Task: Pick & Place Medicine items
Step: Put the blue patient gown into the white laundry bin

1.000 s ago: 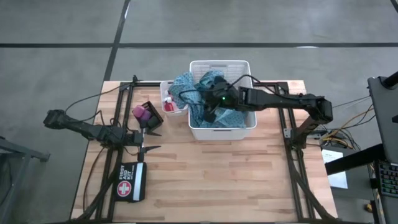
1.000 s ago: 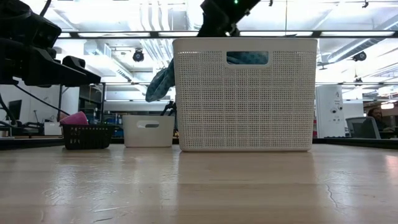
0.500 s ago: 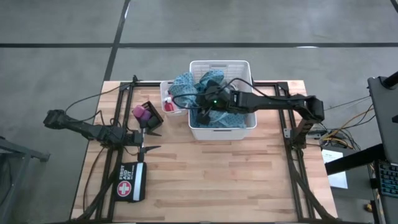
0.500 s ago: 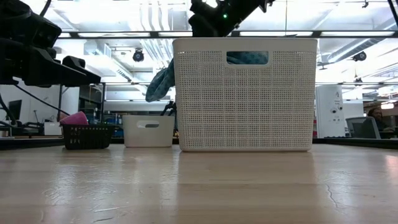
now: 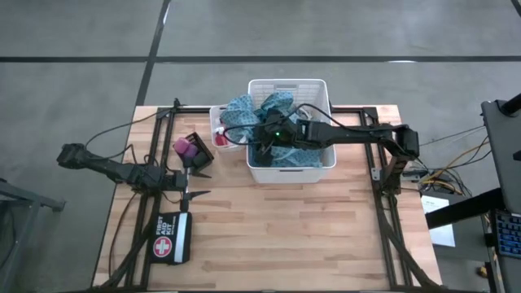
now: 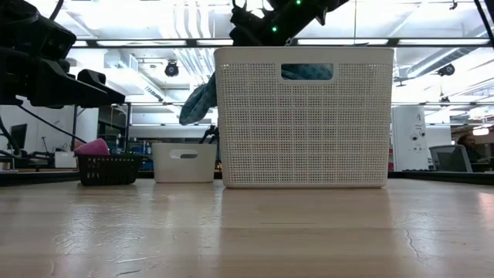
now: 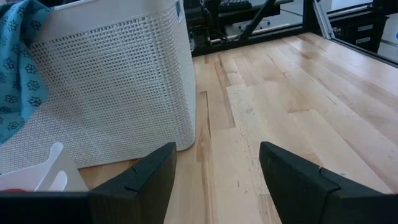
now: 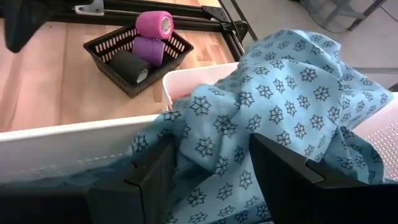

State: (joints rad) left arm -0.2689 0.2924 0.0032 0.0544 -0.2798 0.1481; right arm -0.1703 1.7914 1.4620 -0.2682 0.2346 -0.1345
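Large white basket [image 5: 290, 165]: contents mostly covered by the teal patterned cloth [image 5: 244, 114]; nothing beneath it can be made out. In the low view only a strip of cloth shows through the handle slot.

Right gripper [image 5: 262, 149]: tips buried among the cloth folds in the high view; contact with the cloth not discernible.

Small white bin [image 5: 218, 130]: partly draped by cloth; red items inside too small to identify.

Black mesh tray [image 8: 138, 53]: holds pink, purple and black rolls; far rim visible.

Left gripper [image 7: 214, 171]: lower part cut by the frame edge.

Teal cloth [image 8: 273, 118] heaped over basket rim [image 8: 68, 134]
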